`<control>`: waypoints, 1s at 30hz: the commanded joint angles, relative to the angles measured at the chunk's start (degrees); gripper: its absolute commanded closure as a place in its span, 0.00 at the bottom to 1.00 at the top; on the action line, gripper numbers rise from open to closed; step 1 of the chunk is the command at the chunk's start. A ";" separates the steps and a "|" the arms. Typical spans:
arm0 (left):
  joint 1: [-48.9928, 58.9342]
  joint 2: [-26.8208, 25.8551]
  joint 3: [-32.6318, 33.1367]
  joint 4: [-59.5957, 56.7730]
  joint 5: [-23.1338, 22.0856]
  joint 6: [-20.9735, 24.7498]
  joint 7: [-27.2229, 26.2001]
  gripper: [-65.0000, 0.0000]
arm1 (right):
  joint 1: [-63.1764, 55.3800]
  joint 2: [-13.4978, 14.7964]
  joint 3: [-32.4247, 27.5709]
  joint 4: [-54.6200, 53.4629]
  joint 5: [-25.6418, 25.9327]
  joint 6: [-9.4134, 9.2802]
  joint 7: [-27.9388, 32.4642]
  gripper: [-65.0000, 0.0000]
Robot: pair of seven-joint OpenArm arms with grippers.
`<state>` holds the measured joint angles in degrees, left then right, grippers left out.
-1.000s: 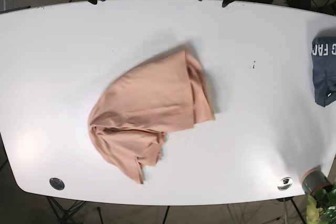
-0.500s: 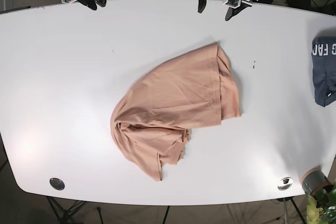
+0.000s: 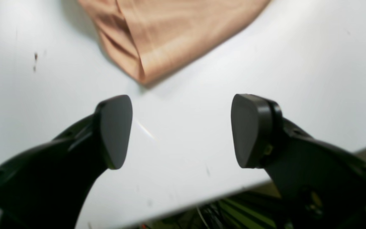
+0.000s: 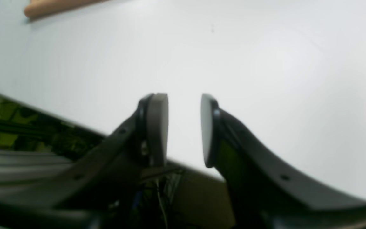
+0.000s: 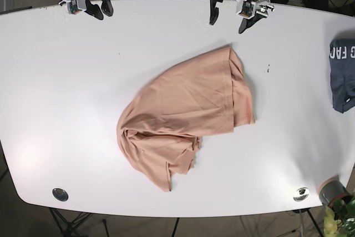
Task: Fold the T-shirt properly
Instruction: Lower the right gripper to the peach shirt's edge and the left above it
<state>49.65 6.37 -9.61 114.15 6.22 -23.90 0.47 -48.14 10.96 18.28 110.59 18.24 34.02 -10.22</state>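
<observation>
A peach T-shirt lies crumpled and partly doubled over in the middle of the white table. My left gripper hangs open over the far edge, a short way behind the shirt's upper corner. In the left wrist view its jaws stand wide apart, with the T-shirt just ahead on the table. My right gripper sits at the far left corner, well away from the shirt. In the right wrist view it shows a narrow empty gap, and only a tip of the T-shirt shows.
A dark blue-grey garment with white letters lies at the right edge. A potted plant stands at the near right corner. Round metal discs sit near the front edge. The table's far edge runs under both grippers.
The T-shirt lies further right than a second ago and has held still over the last half second. Both arms have edged a little further out over the table's far edge.
</observation>
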 commanded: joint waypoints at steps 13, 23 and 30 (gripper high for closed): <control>-13.65 -1.32 -3.80 0.53 -0.64 0.56 4.32 0.29 | 16.98 0.78 0.22 1.02 0.62 0.22 -12.07 0.74; -21.12 -1.23 -3.54 0.53 -0.46 0.56 12.23 0.28 | 31.92 0.95 0.05 0.84 0.62 0.22 -25.43 0.74; -24.46 -1.23 -3.71 0.53 -0.37 0.56 17.33 0.28 | 43.96 0.95 -2.59 -2.41 0.62 0.22 -32.55 0.55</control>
<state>25.58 5.19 -13.26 113.67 6.42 -23.53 18.39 -6.09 11.33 16.71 108.49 17.93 33.87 -43.70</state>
